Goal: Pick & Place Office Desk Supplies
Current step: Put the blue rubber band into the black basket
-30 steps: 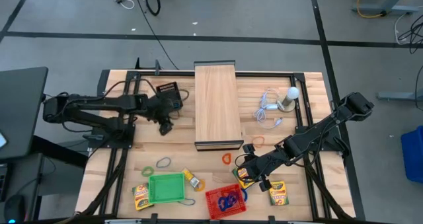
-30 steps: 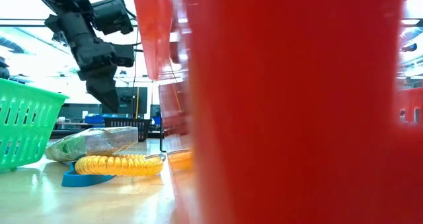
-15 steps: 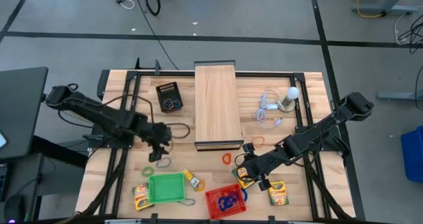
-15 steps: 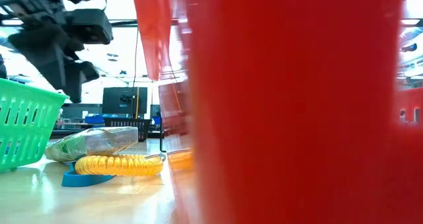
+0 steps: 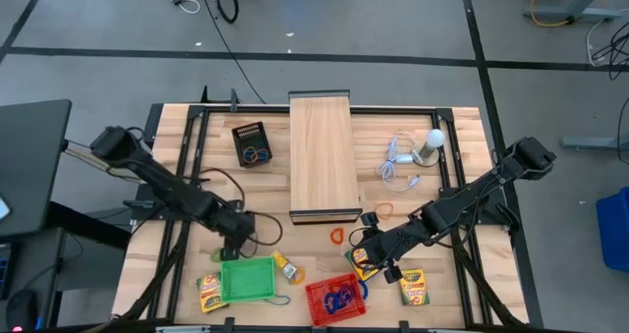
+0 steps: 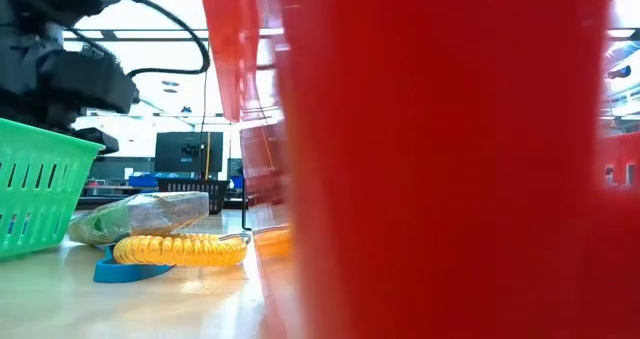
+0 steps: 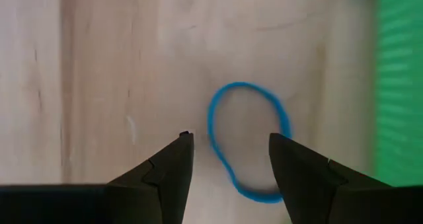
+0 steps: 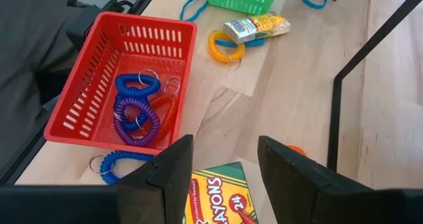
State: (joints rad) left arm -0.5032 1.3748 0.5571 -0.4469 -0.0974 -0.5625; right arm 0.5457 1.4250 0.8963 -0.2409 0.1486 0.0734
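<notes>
My left gripper (image 5: pixel 236 245) (image 7: pixel 230 148) is open and hovers above a blue loop (image 7: pixel 248 141) that lies flat on the table beside the green basket (image 5: pixel 248 279). One finger is outside the loop and the other is over its far side. My right gripper (image 5: pixel 370 258) (image 8: pixel 225 161) is open above a yellow-and-green crayon box (image 8: pixel 215 196), which lies flat between its fingers. Two more crayon boxes (image 5: pixel 208 292) (image 5: pixel 414 287) lie near the baskets. The red basket (image 8: pixel 79 108) holds blue, purple and orange coiled loops. An orange loop (image 5: pixel 337 236) lies on the wood.
The long wooden box (image 5: pixel 322 156) lies across the table's middle, with the white bulb and cable (image 5: pixel 423 148) to its right. A black box (image 5: pixel 252 143) with loops sits at the far left. A small yellow packet (image 5: pixel 286 267) and a yellow coil (image 6: pixel 180 249) lie between the baskets.
My left arm has swung from beside the black box at the far left toward the table's near edge and come down. Its gripper now stands over the blue loop next to the green basket.
</notes>
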